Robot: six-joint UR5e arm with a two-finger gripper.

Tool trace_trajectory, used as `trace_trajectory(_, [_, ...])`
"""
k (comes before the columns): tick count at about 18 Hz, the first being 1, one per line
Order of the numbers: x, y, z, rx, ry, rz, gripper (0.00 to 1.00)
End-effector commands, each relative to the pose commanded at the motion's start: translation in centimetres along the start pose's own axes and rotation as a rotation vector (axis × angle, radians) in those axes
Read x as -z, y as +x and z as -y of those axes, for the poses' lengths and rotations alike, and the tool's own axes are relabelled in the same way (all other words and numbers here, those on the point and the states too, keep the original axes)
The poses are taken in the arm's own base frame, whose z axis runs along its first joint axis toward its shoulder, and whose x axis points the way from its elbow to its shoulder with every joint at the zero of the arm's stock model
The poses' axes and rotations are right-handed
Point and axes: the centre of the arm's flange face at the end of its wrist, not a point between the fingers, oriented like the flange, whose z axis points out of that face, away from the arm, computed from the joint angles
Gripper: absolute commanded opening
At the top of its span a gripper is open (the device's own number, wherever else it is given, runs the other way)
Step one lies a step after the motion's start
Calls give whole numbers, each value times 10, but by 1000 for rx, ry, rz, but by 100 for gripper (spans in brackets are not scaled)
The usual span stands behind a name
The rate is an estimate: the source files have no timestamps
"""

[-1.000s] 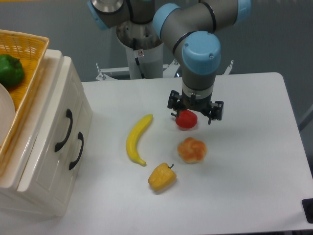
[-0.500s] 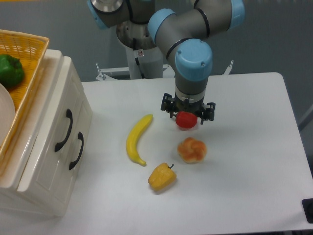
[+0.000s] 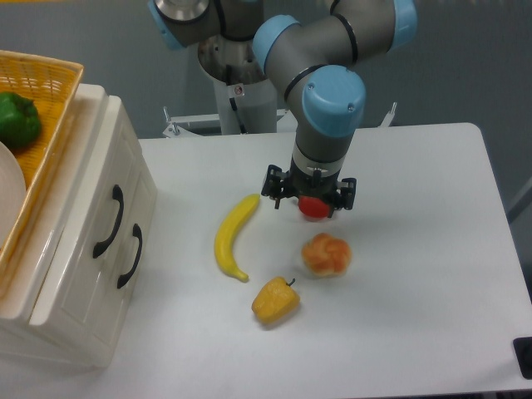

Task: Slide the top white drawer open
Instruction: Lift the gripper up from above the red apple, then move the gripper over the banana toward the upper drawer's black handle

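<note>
Frankly, my black two-finger gripper (image 3: 308,188) hangs mid-frame above a round red pepper (image 3: 313,207) (grip unreadable), well apart from the closed glossy cream-white top drawer (image 3: 93,218) at left.

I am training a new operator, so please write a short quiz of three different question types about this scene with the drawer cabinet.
1. True or false: the top white drawer is already pulled open.
2. Multiple choice: which item lies nearest to the cabinet? A) the banana B) the bread roll C) the yellow pepper
3. Short answer: what sits directly under the gripper?

Key:
1. False; both drawers are shut flush.
2. A.
3. The red pepper; whether the fingers touch it cannot be told.
</note>
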Motion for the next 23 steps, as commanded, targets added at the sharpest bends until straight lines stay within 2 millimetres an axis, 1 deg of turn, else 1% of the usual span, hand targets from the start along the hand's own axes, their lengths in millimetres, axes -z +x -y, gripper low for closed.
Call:
trace_trajectory(2, [1, 9, 4, 39, 15, -17, 100])
trace_trajectory(7, [9, 19, 11, 126, 68, -94, 100])
trace_trajectory(9, [7, 28, 12, 124, 61, -95, 100])
trace_trajectory(12, [10, 40, 16, 144, 64, -96, 100])
trace_trajectory(15, [5, 60, 20, 153, 47, -98, 100])
trace_trajectory(19, [2, 91, 25, 172, 35, -109, 100])
trace_trajectory(21, [-3, 111, 28, 175, 26, -120, 100])
trace_trajectory(23, [-3, 129, 31, 177, 25, -123, 100])
